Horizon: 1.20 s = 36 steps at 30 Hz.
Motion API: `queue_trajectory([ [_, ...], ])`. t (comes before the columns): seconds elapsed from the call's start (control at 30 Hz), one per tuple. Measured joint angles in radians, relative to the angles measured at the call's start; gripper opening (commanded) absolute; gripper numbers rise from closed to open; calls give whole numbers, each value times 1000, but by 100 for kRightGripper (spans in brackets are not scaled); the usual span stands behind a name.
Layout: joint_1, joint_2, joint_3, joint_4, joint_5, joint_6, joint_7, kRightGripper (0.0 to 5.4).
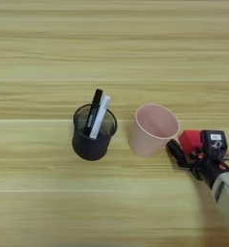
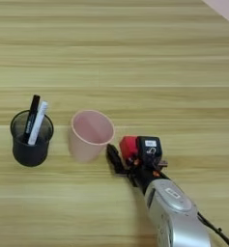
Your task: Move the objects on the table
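My right gripper (image 2: 130,153) is open around the small red block (image 2: 129,146), just right of the pink cup; one black finger (image 2: 115,159) shows on the block's left. In the left eye view the red block (image 1: 191,141) and gripper (image 1: 194,149) sit near the right edge. The slim black marker (image 1: 94,110) and the slim white marker (image 1: 100,116) stand leaning inside the black mesh cup, their upper ends sticking out. The wooden table (image 2: 135,58) fills the picture.
The black mesh cup (image 2: 31,147) stands at the left and the pink plastic cup (image 2: 90,136) beside it, open side up. My silver forearm (image 2: 176,217) comes in from the bottom right. A pale corner (image 2: 227,7) shows at the top right.
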Motion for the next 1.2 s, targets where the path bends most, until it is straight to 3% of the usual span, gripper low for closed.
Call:
queue_trajectory([
  [0.3,-2,0,1,5,-5,-21,0,537],
  [1.2,-17,0,-28,26,-19,-42,0,537],
])
